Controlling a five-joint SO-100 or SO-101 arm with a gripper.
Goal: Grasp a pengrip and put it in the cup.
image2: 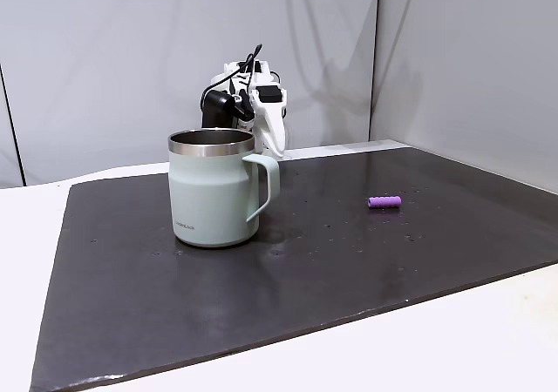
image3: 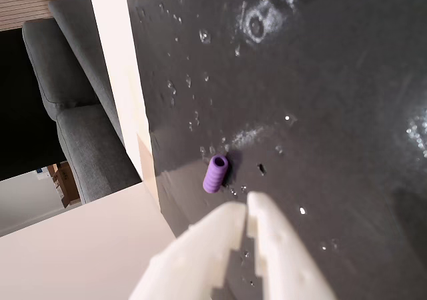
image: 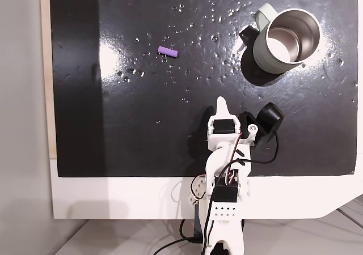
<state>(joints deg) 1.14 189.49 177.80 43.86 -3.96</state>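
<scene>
One pengrip (image: 167, 51) and one cup sit on a black mat (image: 142, 113) over a white surface (image: 113, 195), and one arm reaches over the mat. The jaws (image3: 246, 209) are closed on nothing, with the pengrip (image3: 215, 173) lying well ahead and to the left of their tips, apart from them. A fixed view shows the cup's (image2: 212, 188) handle and grey walls; the wrist view shows a grey sofa (image3: 80, 113).

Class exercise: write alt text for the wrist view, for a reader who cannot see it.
Two white fingers held close together point toward a small ribbed purple tube lying on a dark mat. A grey sofa stands beyond the table edge.
</scene>
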